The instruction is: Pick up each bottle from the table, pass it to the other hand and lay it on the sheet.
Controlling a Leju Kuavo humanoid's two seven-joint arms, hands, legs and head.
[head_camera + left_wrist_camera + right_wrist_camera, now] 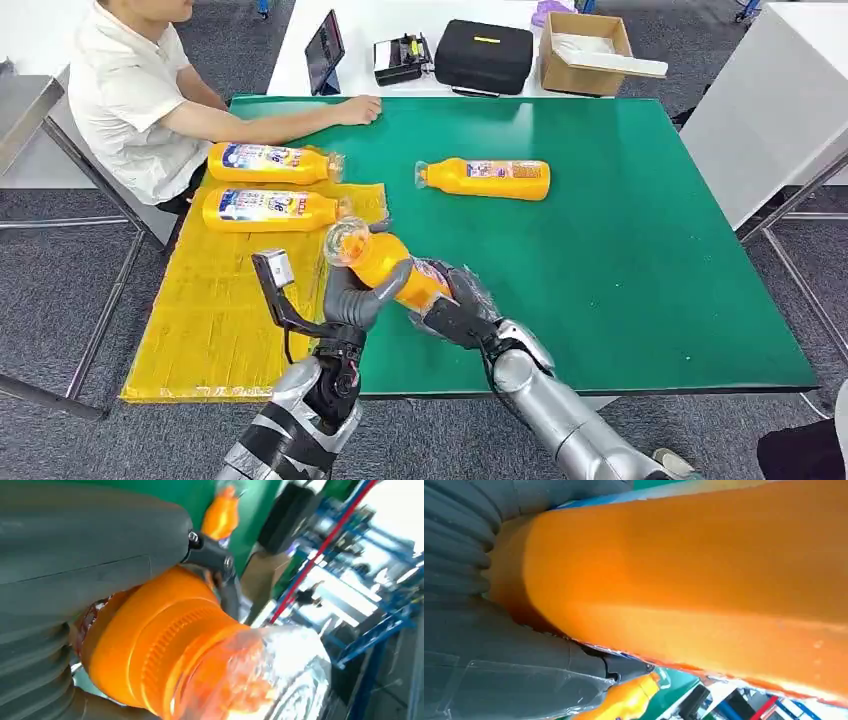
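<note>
Green-topped rectangular surface (620,250) takes most of the head view; a yellow crinkled plastic sheet (210,320) lies over its left edge and hangs toward the near corner. Person in a white shirt (125,90) sits at the far left, one hand resting on the green top. Behind it, a white surface (400,20) carries a black zip case (485,55), an open cardboard box (585,50) and a dark tablet (325,50) propped upright.

Two orange plastic bottles with blue-white labels lie on their sides on the sheet, far one (270,163) and near one (268,210), roughly parallel, close but apart. A third orange bottle (488,179) lies on the bare green, well right of the sheet.

Fourth orange bottle (385,265) (plastic-wrapped cap end up-left) is raised over the near edge, held by both: left robot hand (352,298) wraps its neck end, right robot hand (462,310) grips its base end.
</note>
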